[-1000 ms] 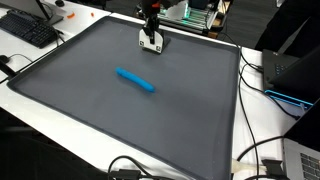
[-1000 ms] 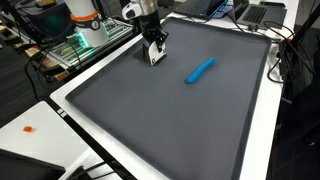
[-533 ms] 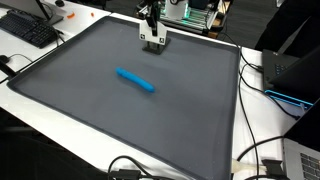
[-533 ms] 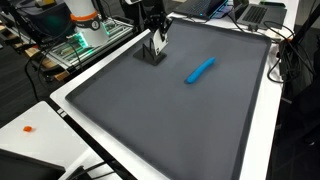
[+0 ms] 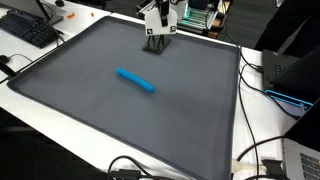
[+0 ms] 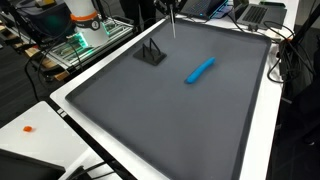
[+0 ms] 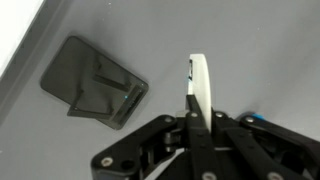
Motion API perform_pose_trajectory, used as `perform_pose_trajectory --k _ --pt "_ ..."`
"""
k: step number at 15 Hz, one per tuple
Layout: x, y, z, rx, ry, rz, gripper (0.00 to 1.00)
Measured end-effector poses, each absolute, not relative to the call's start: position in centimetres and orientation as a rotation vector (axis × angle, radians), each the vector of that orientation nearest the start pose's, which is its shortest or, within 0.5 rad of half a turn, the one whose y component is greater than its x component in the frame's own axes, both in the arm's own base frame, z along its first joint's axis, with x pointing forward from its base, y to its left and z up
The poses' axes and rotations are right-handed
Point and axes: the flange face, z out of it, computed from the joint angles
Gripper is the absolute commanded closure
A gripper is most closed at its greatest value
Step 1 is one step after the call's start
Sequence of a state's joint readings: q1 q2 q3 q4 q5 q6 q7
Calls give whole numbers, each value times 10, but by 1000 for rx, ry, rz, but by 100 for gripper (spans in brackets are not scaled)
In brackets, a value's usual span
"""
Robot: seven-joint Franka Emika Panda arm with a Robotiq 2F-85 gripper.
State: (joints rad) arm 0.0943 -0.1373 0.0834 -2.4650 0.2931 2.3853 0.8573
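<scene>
My gripper [image 7: 197, 105] is shut on a thin white flat piece [image 7: 201, 75] that sticks out past the fingertips. It hangs above the far end of the dark grey mat [image 5: 150, 120]. Below and off to one side of it a dark grey wedge-shaped stand [image 7: 92, 82] sits on the mat, apart from the white piece, and both exterior views show the stand [image 5: 157, 42] [image 6: 150, 54]. In an exterior view the gripper [image 5: 158, 16] is near the top edge. In an exterior view only the white piece [image 6: 172, 20] shows as a sliver. A blue marker [image 5: 135, 80] [image 6: 200, 70] lies mid-mat.
A white table rim [image 6: 60, 105] borders the mat. A keyboard [image 5: 30, 28] lies beyond one corner, and cables and a laptop [image 5: 295, 75] beside another edge. Equipment with green light [image 6: 85, 42] stands behind the robot base. A small orange item [image 6: 28, 128] lies on the white surface.
The gripper has risen from the mat with the white piece, leaving the dark stand behind on the mat. The blue marker has not moved.
</scene>
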Motion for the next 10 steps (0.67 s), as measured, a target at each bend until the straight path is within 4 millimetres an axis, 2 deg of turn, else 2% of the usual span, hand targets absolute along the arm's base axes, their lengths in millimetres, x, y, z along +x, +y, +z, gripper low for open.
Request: perform_pose_trajectory --k 4,10 --pt "483 105 356 -2788 976 75 99" --pt "514 122 348 -2895 705 69 96"
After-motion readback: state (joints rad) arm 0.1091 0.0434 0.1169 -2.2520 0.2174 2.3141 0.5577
